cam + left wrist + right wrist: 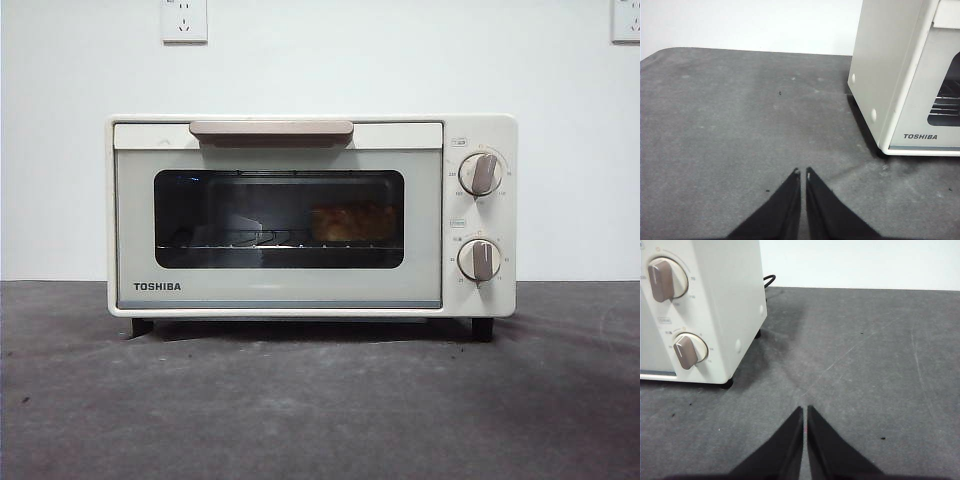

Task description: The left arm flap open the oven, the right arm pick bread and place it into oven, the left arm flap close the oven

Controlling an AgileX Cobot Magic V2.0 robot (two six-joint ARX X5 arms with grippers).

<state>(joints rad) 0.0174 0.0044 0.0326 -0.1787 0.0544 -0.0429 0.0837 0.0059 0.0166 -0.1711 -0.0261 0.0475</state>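
The cream-white TOSHIBA oven [310, 215] stands in the middle of the table with its door shut and its beige bar handle [271, 130] at the top. The golden-orange bread [352, 222] lies on the wire rack inside, at the right of the dark window. My left gripper [801, 172] is shut and empty over the grey mat, off the oven's left side [880, 75]. My right gripper [805, 409] is shut and empty over the mat, off the oven's knob side [715, 310]. Neither arm shows in the front view.
Two beige knobs [481, 174] sit on the oven's right panel. A black power cable [769, 280] runs behind the oven. The grey mat [320, 400] spreads in front. A white wall with sockets [184, 20] stands behind.
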